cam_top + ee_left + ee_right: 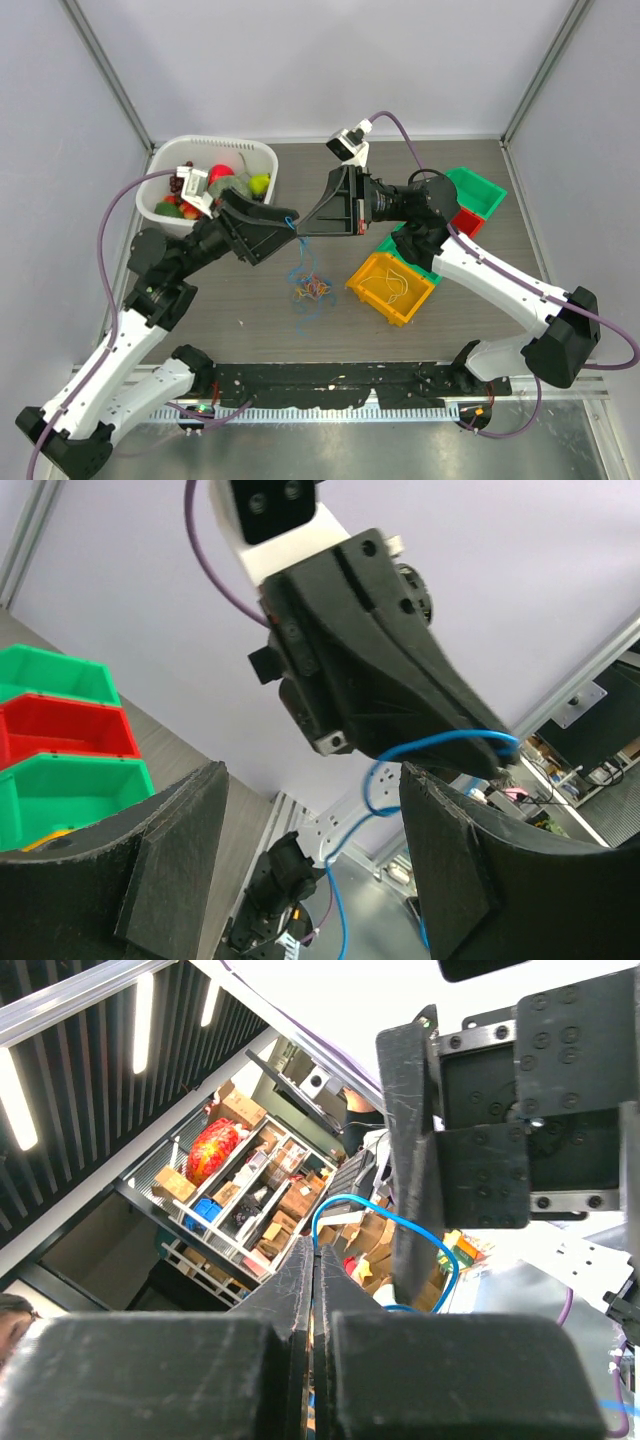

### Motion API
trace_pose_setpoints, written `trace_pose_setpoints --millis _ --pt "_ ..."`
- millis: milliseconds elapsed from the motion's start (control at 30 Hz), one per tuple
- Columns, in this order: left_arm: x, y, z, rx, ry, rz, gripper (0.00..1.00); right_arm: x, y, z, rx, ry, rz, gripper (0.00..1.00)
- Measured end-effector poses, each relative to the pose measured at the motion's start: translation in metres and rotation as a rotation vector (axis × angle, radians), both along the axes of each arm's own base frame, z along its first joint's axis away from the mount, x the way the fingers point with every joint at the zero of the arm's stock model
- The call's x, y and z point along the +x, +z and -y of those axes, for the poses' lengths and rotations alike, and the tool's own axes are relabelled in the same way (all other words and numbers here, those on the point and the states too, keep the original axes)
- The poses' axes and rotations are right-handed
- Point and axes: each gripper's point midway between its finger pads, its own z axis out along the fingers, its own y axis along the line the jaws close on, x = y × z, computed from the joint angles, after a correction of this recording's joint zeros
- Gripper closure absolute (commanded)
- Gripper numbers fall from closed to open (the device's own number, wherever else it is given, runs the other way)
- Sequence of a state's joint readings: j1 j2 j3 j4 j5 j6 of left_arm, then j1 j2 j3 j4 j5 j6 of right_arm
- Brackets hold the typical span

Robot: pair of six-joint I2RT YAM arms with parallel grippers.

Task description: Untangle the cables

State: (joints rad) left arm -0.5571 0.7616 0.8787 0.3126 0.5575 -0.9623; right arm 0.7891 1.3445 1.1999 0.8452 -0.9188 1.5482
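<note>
The blue cable (297, 262) hangs from mid-frame in the top view down to the tangle (312, 290) of coloured cables lying on the tabletop (240, 300), lower centre. The right pincer (300, 228) is clenched on the blue cable's upper end, lifting it so that, it seems, its own weight draws it free of the knot. The left pincer (282, 238) faces it tip to tip with its jaws released, one to each side of the loop, probably to take a second hold. A yellow bin (375, 300) just right of the tangle likely waits for freed cables.
</note>
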Motion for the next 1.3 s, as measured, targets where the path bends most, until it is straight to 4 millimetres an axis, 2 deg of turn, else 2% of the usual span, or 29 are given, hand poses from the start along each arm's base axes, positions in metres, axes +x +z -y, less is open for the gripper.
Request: trace_pose_setpoints --millis 200,367,533,733,900,1000,1100,1200,1233,1300 --pt "0.013 -0.011 0.008 0.022 0.001 -0.038 0.25 0.0 0.0 0.0 0.0 0.001 -0.001 0.99" --pt "0.021 -0.004 0.007 0.007 0.035 -0.049 0.23 -0.005 -0.001 -0.002 -0.002 0.016 -0.002 0.99" --pt "0.031 -0.009 0.007 0.065 0.118 -0.064 0.27 -0.004 -0.005 -0.009 -0.016 0.026 -0.016 0.99" --pt "0.053 -0.045 -0.014 0.253 0.335 -0.137 0.39 0.01 0.011 -0.017 -0.023 -0.015 -0.027 0.99" --pt "0.063 -0.051 -0.032 0.296 0.455 -0.155 0.39 0.019 0.032 -0.022 -0.041 -0.06 -0.019 0.99" --pt "0.077 -0.087 -0.035 0.41 0.504 -0.233 0.39 0.016 0.052 -0.018 -0.016 -0.076 0.018 0.99" --pt "0.084 -0.148 -0.047 0.582 0.554 -0.335 0.38 0.004 0.086 -0.006 0.06 -0.093 0.088 0.99" --pt "0.076 -0.212 -0.064 0.761 0.577 -0.436 0.35 -0.012 0.112 0.011 0.121 -0.124 0.158 0.99" --pt "0.072 -0.224 -0.07 0.801 0.582 -0.457 0.34 -0.017 0.119 0.018 0.136 -0.143 0.183 0.99" --pt "0.066 -0.232 -0.078 0.845 0.59 -0.467 0.34 -0.022 0.125 0.028 0.144 -0.182 0.213 0.99"
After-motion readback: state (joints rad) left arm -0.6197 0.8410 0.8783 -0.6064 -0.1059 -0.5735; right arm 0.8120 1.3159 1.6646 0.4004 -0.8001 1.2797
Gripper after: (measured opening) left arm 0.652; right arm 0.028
